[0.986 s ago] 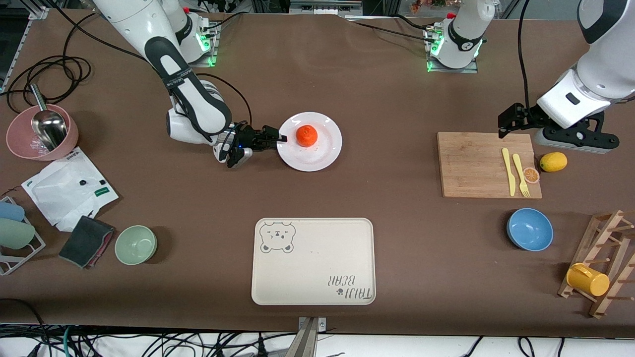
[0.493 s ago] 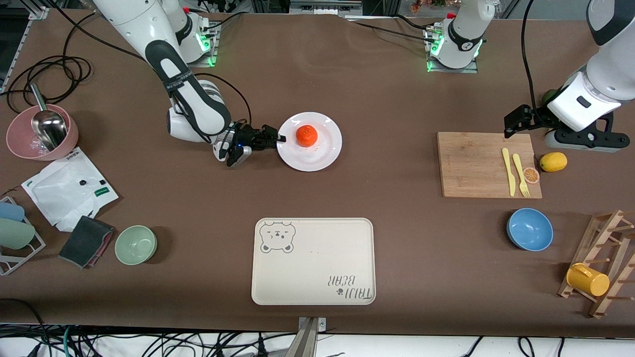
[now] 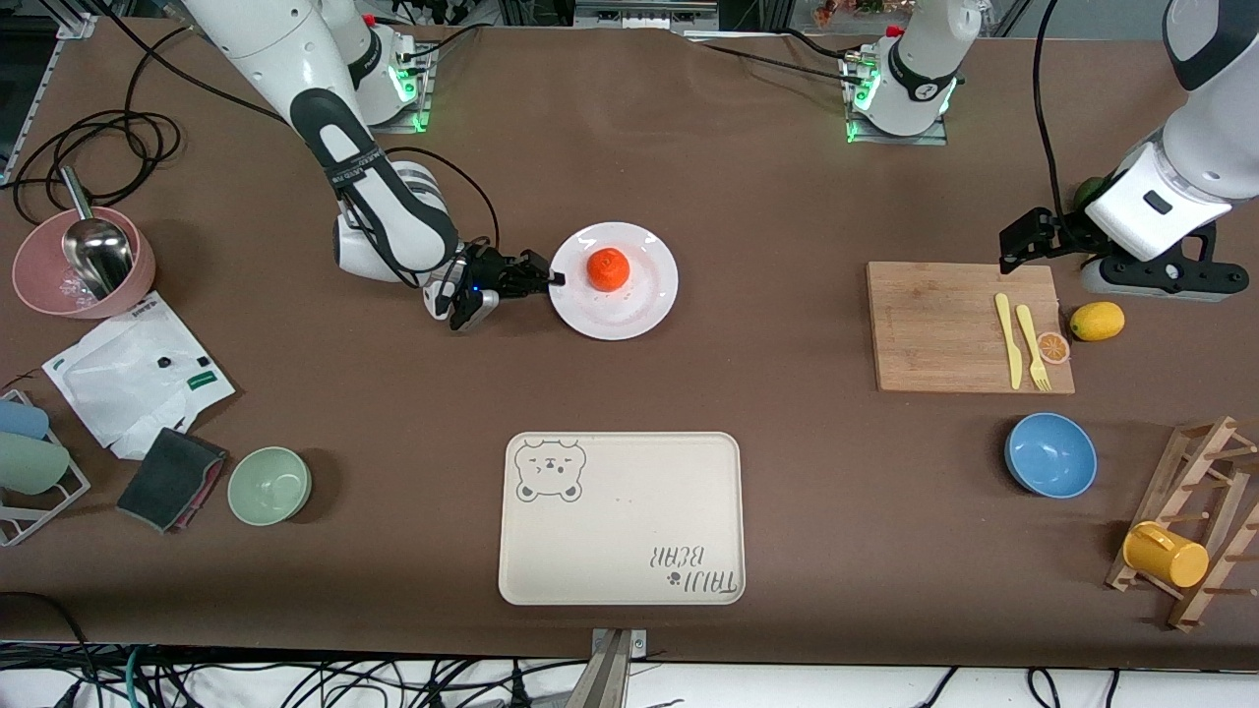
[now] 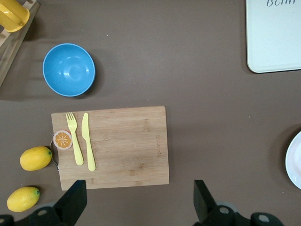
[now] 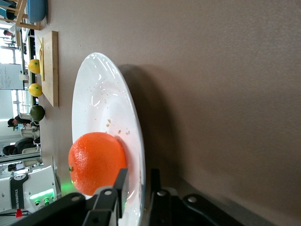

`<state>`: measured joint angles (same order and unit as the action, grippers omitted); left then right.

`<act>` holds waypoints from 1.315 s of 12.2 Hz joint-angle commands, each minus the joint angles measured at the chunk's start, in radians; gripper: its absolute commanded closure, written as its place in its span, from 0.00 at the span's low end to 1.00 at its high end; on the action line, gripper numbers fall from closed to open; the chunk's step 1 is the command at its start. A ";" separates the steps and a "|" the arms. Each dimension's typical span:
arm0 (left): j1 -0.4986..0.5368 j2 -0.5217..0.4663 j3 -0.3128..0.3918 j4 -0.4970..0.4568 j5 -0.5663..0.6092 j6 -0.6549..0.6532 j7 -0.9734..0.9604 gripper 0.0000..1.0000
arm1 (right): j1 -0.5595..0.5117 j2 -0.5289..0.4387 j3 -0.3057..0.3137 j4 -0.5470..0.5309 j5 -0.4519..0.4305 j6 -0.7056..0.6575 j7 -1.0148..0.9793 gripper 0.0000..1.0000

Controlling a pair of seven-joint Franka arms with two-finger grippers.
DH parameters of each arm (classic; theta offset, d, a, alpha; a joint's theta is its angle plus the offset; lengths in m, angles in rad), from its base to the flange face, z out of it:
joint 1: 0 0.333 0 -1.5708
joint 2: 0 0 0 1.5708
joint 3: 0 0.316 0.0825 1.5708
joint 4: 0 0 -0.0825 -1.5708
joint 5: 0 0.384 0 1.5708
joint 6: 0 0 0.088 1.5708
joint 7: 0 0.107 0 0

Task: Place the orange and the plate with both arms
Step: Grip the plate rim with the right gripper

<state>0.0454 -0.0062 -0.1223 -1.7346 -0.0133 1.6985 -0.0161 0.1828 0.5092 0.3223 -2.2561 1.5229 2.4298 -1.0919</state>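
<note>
Two arms, one at the plate (image 3: pixel 614 280).
The right pincer (image 3: pixel 551 278) lies low, fingers closing on the plate rim beside the orange (image 3: pixel 608 268); the left pincer (image 4: pixel 141 200) hovers wide open above the cutting board (image 4: pixel 123 146).

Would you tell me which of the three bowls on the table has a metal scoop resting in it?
The pink bowl at the right arm's end of the table holds the metal scoop. The green bowl and the blue bowl hold nothing.

Orange (image 3: pixel 608 268) on plate (image 3: pixel 639 305) (tray (image 3: pixel 629 551) nearer camera); cutting board (image 3: pixel 944 334) toward left arm's end.
</note>
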 commanded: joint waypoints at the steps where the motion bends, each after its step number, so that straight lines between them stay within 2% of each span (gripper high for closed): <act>1: 0.017 -0.006 -0.003 0.003 -0.020 -0.034 0.002 0.00 | 0.001 -0.004 0.004 -0.003 0.028 0.014 -0.028 0.80; 10: 0.021 -0.006 -0.007 0.006 -0.031 -0.034 0.004 0.00 | 0.003 -0.004 0.004 -0.003 0.029 0.014 -0.028 0.98; 16: 0.019 -0.006 -0.008 0.007 -0.031 -0.034 0.004 0.00 | 0.001 0.003 -0.015 0.022 0.029 0.005 0.035 1.00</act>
<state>0.0561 -0.0062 -0.1241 -1.7345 -0.0182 1.6767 -0.0161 0.1827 0.5073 0.3212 -2.2515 1.5315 2.4277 -1.0848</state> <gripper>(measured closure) 0.000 0.956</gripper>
